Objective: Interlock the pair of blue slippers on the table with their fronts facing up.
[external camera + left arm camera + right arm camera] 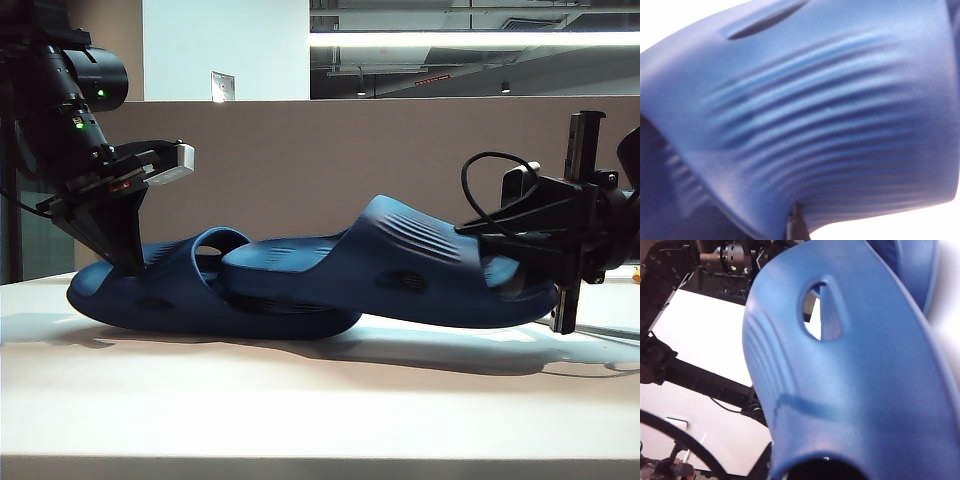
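Interlocking is underway: left gripper (128, 262) clenches the left slipper (190, 295), right gripper (520, 262) the right slipper (400, 275), its heel just at the left one's strap opening. Next, fit the two together.

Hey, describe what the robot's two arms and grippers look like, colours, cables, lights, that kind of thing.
Both arms are black. In the exterior view, the left arm has a rounded glossy black housing with small green lights, red lettering lower down and a silver-grey block beside it; the left gripper ends in dark, tapering fingers. The right gripper is a boxy black metal frame with a looping black cable and an upright black bracket.
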{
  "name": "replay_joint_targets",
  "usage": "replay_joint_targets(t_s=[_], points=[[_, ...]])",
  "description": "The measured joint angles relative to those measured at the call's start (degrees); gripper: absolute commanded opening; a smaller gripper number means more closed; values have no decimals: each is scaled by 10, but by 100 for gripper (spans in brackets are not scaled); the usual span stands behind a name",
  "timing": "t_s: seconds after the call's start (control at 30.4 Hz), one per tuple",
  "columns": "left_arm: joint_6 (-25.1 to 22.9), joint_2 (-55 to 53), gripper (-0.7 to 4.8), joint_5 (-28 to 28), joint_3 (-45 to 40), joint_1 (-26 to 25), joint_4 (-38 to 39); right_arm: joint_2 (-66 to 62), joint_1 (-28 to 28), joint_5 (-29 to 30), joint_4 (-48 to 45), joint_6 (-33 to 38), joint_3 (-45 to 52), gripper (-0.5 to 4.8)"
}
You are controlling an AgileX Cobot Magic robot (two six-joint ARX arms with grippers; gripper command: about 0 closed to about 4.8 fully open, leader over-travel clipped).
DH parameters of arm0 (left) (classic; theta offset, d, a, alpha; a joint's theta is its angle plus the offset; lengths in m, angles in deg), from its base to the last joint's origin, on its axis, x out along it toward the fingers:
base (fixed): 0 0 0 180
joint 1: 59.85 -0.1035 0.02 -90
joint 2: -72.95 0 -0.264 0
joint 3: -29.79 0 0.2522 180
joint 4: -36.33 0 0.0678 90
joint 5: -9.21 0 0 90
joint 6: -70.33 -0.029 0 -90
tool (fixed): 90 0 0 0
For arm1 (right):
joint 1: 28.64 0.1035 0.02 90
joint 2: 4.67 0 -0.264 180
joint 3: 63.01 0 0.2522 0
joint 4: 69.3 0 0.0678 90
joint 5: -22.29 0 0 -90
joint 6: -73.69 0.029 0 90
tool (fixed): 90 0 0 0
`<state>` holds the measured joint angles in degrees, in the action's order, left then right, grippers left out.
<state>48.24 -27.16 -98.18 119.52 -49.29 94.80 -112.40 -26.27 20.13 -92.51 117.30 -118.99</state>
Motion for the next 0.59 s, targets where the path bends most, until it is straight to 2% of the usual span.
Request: replay_joint_targets(t_s=[0.16, 0.3, 0.59], points=[[-2, -1, -6, 26, 50, -1, 1, 0, 0, -5, -22, -1, 0, -5], [-3, 0, -6, -6, 90, -1, 27, 0, 0, -11, -28, -2, -1, -5], [-23, 0, -6, -14, 90, -3, 75, -1, -6, -13, -72, 8, 0, -5]])
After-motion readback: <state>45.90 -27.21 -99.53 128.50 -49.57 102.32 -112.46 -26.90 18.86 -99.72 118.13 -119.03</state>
